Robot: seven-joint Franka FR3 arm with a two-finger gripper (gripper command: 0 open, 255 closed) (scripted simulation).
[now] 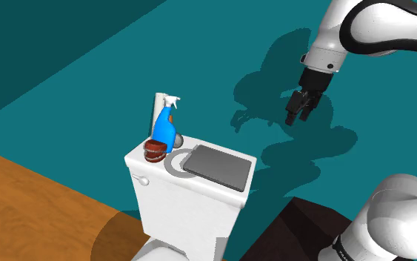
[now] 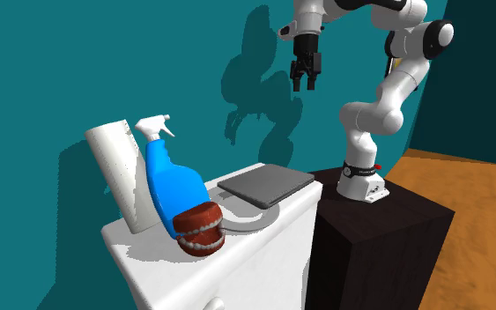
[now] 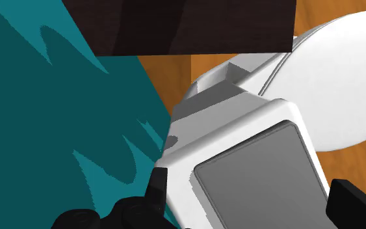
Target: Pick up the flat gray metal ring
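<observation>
Flat grey ring (image 1: 172, 164) lies on the white tank lid (image 1: 189, 182) of a toilet, and one side of it is tucked under a grey slab (image 1: 220, 167), so an arc is all that is exposed. That arc sits between the slab and a set of toy teeth (image 1: 155, 152) just beside it, with a blue spray bottle (image 1: 164, 126) standing behind the teeth. The hand (image 1: 297, 120) hangs in the air well apart from the lid and pointing downward. In the shoulder view the ring lies at about 8 o'clock from it, and in the second exterior view the ring (image 2: 248, 222) is near 7 o'clock from the hand (image 2: 306, 85), far below. The wrist view has the fingers (image 3: 353, 203) standing wide apart with nothing between them, looking down on the slab (image 3: 266, 179). Being round, the ring offers no long axis to line up with. The approach probably turns on coming down at the bare arc on the teeth side and pinching across its thin band, since the slab covers the rest.
</observation>
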